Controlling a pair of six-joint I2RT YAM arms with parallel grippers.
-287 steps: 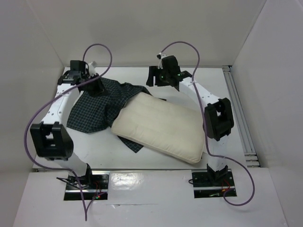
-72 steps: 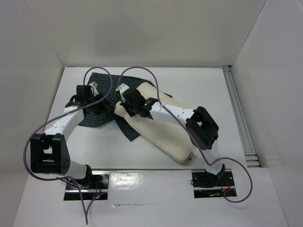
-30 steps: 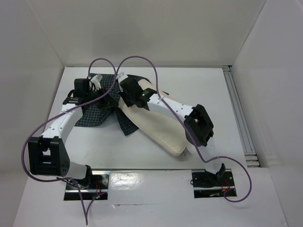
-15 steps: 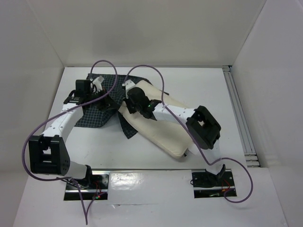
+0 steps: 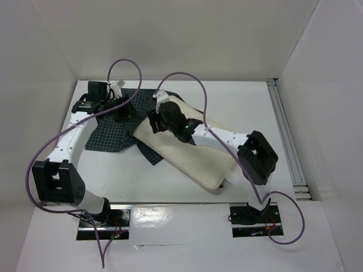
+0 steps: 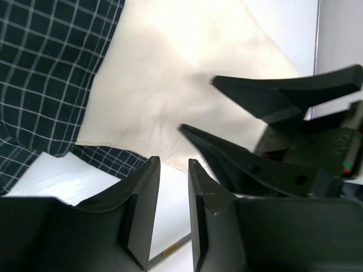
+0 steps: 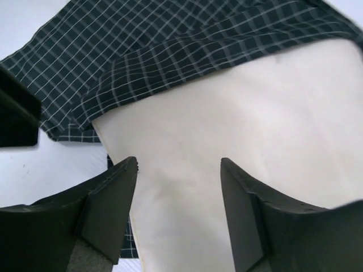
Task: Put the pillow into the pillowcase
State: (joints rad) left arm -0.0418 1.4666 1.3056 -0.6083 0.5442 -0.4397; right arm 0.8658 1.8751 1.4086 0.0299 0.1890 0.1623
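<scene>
Pillow (image 5: 195, 156) lies diagonally mid-bench (image 5: 249, 107), its far-left corner on the pillowcase (image 5: 110, 135), cloth lapping its far edge. Versus a second ago, only the left has opened: left end effector (image 6: 173, 163) slightly parted, empty; right end effector (image 7: 178, 161) wide apart, empty, over the pillow.

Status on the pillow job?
Left end effector open, empty. Right end effector open over pillow. Pillow mostly outside pillowcase, cloth lapping one end. Nothing in the way.
</scene>
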